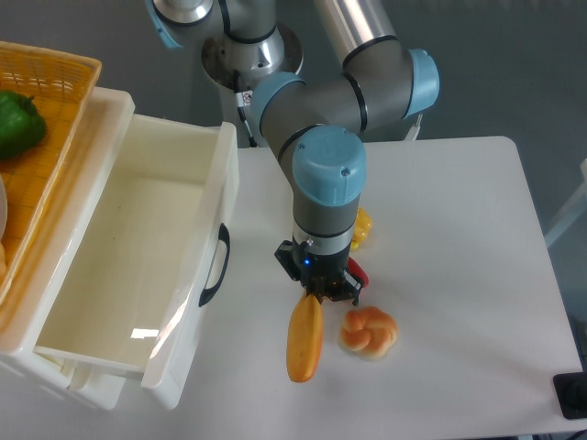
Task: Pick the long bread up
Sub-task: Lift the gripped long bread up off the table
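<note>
The long bread [305, 337] hung with its long axis running nearly from 12 to 6 o'clock, its lower end tipped slightly toward 7 and its upper end pinched in the gripper [315, 293], whose fingers were closed on it. A knotted bun [369, 331] lay on the white table [459, 238] just at its 3 o'clock, and a white drawer bin [138, 266] stood open at 9 o'clock.

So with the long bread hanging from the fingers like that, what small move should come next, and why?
Probably a short straight lift. The gripper pinches only the top end of the long bread, which hangs tilted close beside the knotted bun, so rising should clear it.
</note>
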You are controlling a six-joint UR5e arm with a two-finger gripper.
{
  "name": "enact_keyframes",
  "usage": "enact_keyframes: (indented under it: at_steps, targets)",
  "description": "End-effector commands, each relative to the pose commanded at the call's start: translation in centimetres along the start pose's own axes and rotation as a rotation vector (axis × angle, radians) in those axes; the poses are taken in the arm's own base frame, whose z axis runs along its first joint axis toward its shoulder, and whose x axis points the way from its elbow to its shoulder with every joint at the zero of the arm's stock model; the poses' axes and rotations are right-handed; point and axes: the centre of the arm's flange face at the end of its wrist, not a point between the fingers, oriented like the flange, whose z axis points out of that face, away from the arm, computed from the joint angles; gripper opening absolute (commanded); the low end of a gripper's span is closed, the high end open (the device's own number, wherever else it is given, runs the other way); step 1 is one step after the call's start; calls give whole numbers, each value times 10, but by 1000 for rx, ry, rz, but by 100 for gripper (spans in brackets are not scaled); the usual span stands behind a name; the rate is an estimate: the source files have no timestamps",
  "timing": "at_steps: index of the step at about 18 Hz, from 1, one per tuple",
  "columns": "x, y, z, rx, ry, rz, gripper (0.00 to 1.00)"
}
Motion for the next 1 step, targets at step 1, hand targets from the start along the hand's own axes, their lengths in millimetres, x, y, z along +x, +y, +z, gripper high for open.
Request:
enact_keyframes:
  at_steps: [1]
  targets:
    - [0,0,0,-1,-1,0,0]
